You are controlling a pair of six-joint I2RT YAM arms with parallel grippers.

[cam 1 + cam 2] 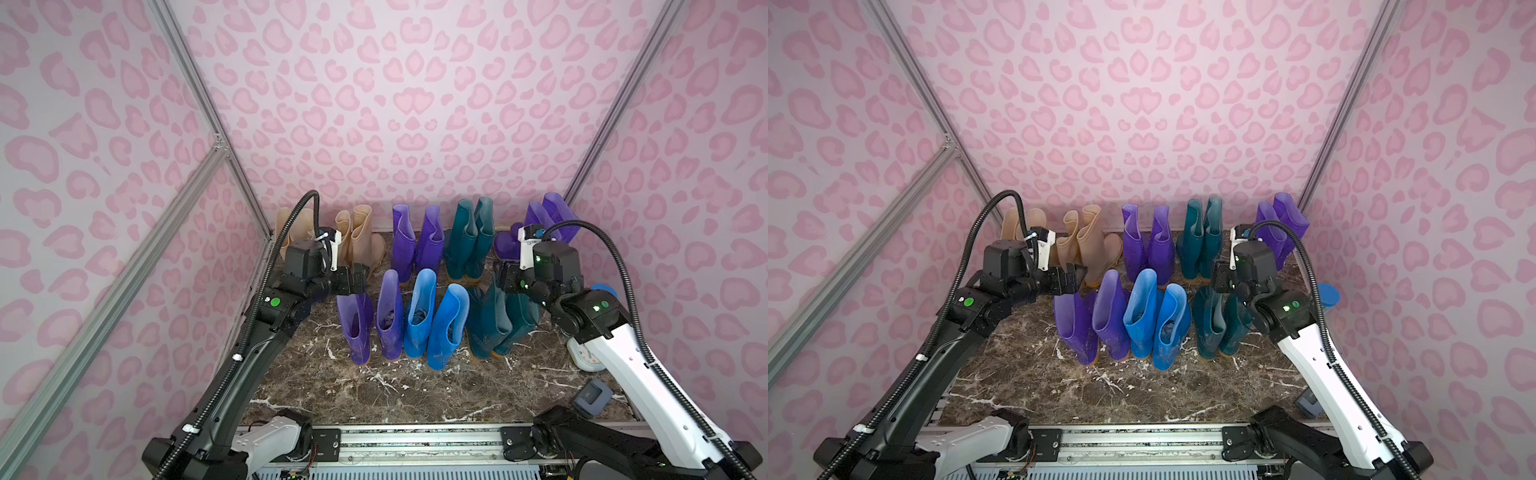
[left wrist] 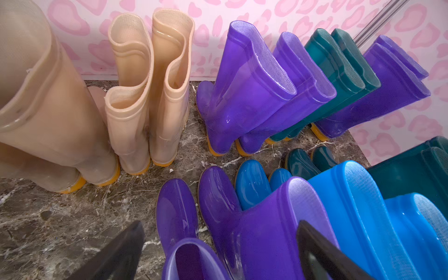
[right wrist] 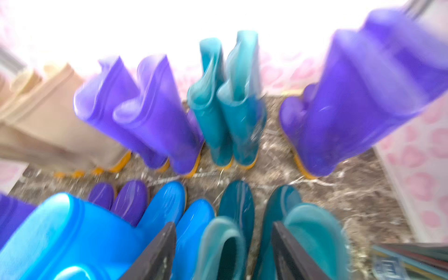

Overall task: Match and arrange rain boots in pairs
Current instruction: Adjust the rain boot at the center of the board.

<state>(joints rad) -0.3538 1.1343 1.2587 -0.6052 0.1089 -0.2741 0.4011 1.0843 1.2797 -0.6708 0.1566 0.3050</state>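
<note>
The rain boots are standing in two rows across the middle of the frame in both top views, sorted by colour on the marbled bench. The right tool is hanging over the front teal pair at centre right. Its jaws are parted and straddling the cuff of one teal boot. That wrist view is smeared, so I cannot tell whether a pad is touching rubber, but nothing is looking gripped. The boot is standing upright, long axis vertical, its opening facing straight up at the tool, so any coming grasp is probably turning on a plain descent onto the cuff edge. The right arm is clearly the nearer one. The left tool is spread wide and empty, hovering above the front purple boot at centre left.
</note>
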